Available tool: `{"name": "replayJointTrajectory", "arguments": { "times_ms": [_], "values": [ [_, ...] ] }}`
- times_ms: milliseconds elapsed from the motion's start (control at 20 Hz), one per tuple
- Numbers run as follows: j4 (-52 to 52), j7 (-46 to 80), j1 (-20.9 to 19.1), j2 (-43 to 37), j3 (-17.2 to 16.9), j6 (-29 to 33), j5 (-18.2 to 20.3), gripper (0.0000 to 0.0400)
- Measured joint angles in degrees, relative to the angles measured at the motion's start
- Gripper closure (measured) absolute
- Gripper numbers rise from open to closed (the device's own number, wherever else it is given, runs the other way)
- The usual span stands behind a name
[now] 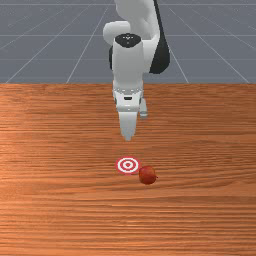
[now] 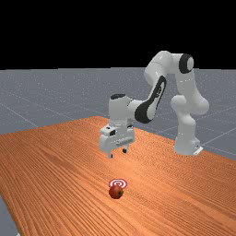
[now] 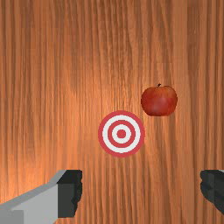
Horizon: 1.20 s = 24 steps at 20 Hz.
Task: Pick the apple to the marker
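Observation:
My gripper (image 2: 118,154) hangs above the table in the far view, its two fingers apart with nothing between them. In the wrist view the gripper (image 3: 141,192) is spread wide. A red apple (image 1: 147,175) lies on the wood in the front view, close to the lower right of the round red-and-white marker (image 1: 128,165). The far view has the apple (image 2: 115,191) just in front of the marker (image 2: 118,183), covering part of its edge. Seen from the wrist, the apple (image 3: 159,101) and the flat marker (image 3: 121,134) lie beyond the fingertips, with a small gap between the two.
The orange-brown tabletop (image 1: 60,150) spreads around the apple and marker. At the back right of the far view stands the arm's base (image 2: 186,145). A table edge runs along the far view's left.

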Motion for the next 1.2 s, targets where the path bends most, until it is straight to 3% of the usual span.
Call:
{"name": "replayJointTrajectory", "arguments": {
  "times_ms": [50,150,250,300,350,400,500,600,700,1200],
  "values": [
    [0.0,0.0,0.0,0.0,0.0,0.0,0.0,0.0151],
    [0.1,1.7,0.2,-0.2,-0.3,-0.7,0.2,0.0056],
    [0.1,2.4,0.2,-0.3,-0.5,-1.0,0.3,0.0021],
    [-3.4,11.4,1.0,-5.0,-2.6,-6.5,-0.9,0.0168],
    [-3.8,20.6,0.9,-8.8,-4.6,-11.8,-1.5,0.0258],
    [-3.1,30.2,0.8,-10.9,-6.3,-16.1,-1.5,0.0313],
    [-0.8,50.3,0.9,-11.5,-8.6,-22.8,0.1,0.0367],
    [2.0,68.1,1.3,-10.0,-10.2,-28.2,3.2,0.0388],
    [3.4,75.4,1.1,-9.0,-10.9,-30.8,5.4,0.0395],
    [4.1,79.6,1.2,-8.6,-11.1,-32.3,6.8,0.0400]
  ]
}}
